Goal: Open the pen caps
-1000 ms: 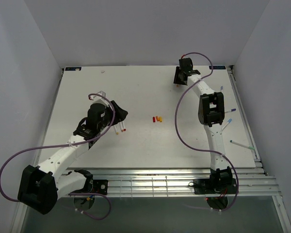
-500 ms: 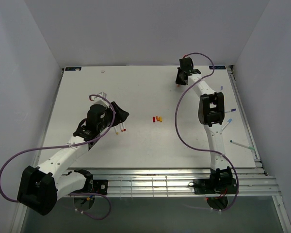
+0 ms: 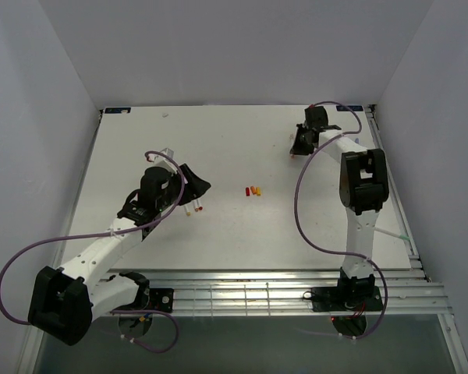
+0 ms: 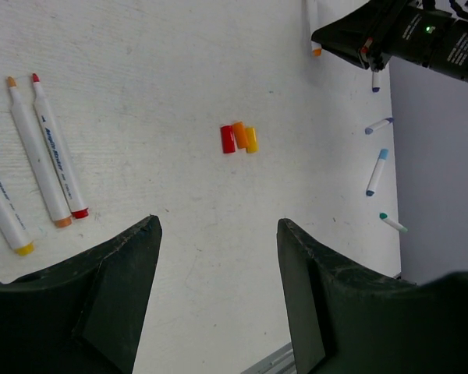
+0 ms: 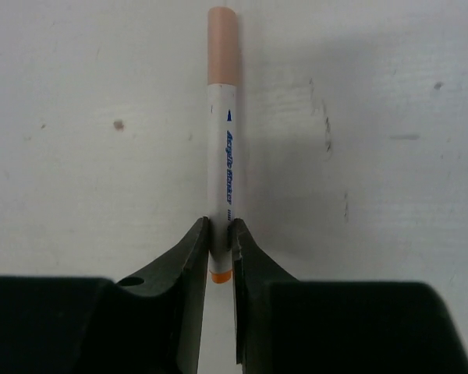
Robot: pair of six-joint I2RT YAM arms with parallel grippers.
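Note:
My right gripper [image 5: 221, 234] is shut on the lower barrel of a white pen [image 5: 222, 148] with a pale peach cap [image 5: 223, 45] on its far end and an orange band at its near end. From above, that gripper [image 3: 299, 145] sits at the back right of the table. Three loose pen caps [image 4: 239, 139], red, orange and yellow, lie side by side mid-table [image 3: 253, 190]. My left gripper [image 4: 218, 234] is open with nothing between its fingers, hovering left of those caps [image 3: 199, 185]. Three uncapped pens [image 4: 47, 148] lie under it [image 3: 193, 208].
Four capped pens lie by the table's right edge: two purple [image 4: 378, 125], one blue [image 4: 376, 171] and one green [image 4: 391, 224]. From above, the right arm [image 3: 363, 183] covers most of them. Metal rails [image 3: 257, 292] run along the near edge.
The right gripper has closed on the pen. The right arm has swung to the right, its gripper shifting right and nearer. The left arm has barely moved.

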